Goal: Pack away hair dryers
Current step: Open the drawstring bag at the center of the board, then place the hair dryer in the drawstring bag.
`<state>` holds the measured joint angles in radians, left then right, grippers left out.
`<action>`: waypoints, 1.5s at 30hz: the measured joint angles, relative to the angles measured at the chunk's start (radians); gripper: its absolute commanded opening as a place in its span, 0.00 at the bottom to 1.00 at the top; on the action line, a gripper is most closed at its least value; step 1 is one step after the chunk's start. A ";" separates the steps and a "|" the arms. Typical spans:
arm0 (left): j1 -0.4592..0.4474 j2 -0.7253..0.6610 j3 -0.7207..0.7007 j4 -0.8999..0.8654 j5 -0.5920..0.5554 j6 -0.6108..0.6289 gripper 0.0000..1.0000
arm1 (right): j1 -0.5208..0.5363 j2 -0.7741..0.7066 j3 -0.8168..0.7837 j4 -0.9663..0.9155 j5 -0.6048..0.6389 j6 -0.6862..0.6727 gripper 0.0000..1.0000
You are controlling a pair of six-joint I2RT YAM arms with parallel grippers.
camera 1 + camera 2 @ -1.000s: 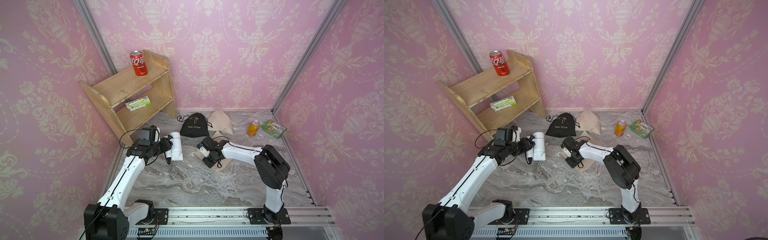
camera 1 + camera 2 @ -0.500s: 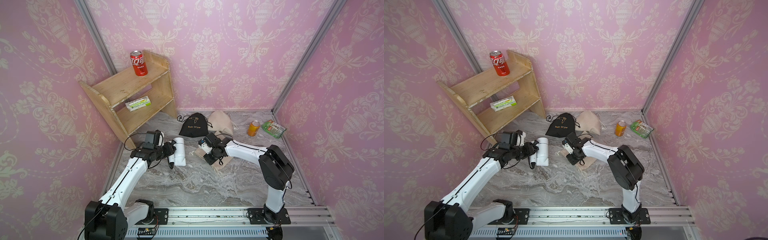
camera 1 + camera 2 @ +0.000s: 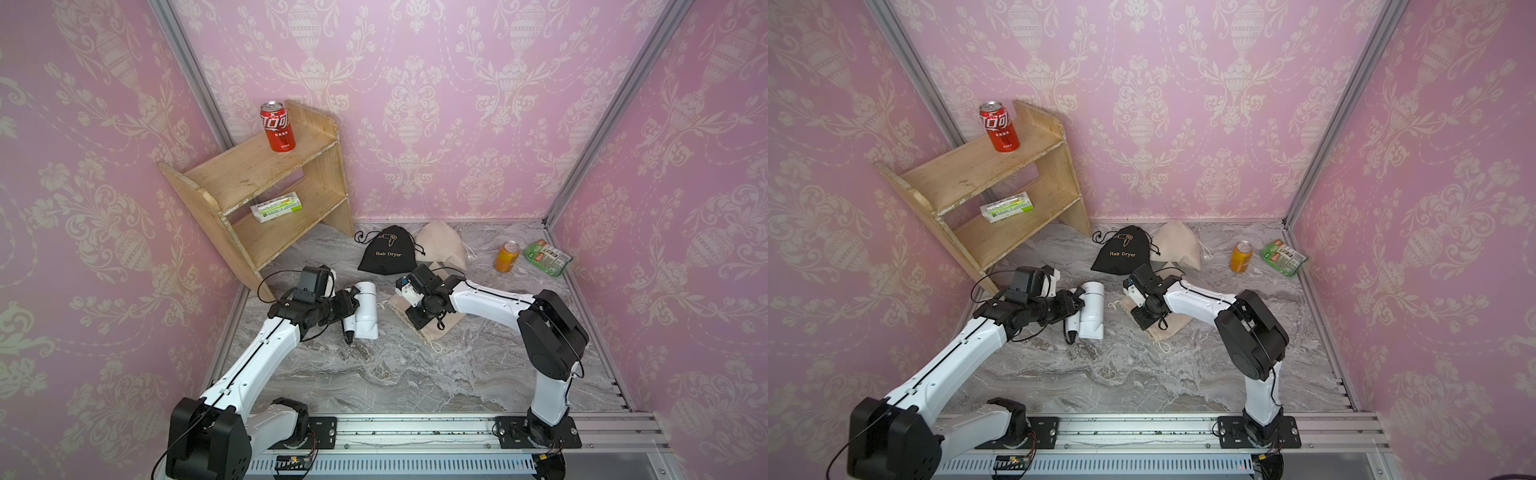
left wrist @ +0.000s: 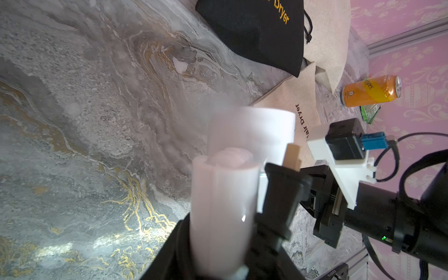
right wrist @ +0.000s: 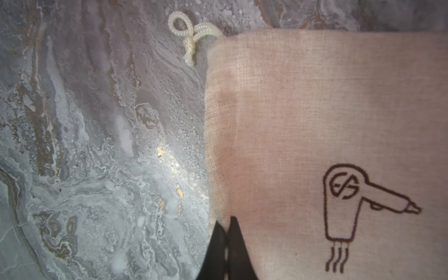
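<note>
Blurring at close range in the left wrist view, the white hair dryer (image 3: 366, 311) is clamped in the left fingers (image 4: 281, 194) just beside the beige pouch (image 5: 303, 121). The right fingers (image 5: 234, 244) meet at that pouch's edge; whether they pinch cloth is unclear.

You see the left gripper (image 4: 230, 203) clamped on the handle of a white plastic hair dryer (image 4: 257, 135), blurred by closeness, with the grey, gold-veined marble tabletop (image 4: 97, 145) behind it. Past the dryer lie a black fabric pouch lettered in orange (image 4: 254, 31) and a flat beige fabric pouch (image 4: 291, 92) printed "Hair Dryer". The black right arm (image 4: 388, 218) covers part of that print. An orange drink can (image 4: 371, 91) sits by the pink wall.
</note>
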<state>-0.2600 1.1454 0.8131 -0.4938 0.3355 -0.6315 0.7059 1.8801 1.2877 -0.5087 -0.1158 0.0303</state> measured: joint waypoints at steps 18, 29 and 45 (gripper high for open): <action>-0.185 -0.042 -0.162 0.127 0.045 -0.075 0.10 | -0.011 -0.127 -0.012 0.026 0.023 0.031 0.02; -0.256 0.070 -0.175 0.309 0.116 -0.089 0.11 | -0.011 -0.206 -0.060 0.049 0.013 0.050 0.03; -0.293 0.241 -0.163 0.444 0.206 -0.089 0.12 | -0.011 -0.264 -0.096 0.080 -0.035 0.053 0.03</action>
<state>-0.5529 1.3861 0.6506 -0.0502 0.5419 -0.7200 0.6949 1.6157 1.1915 -0.4286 -0.1505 0.0837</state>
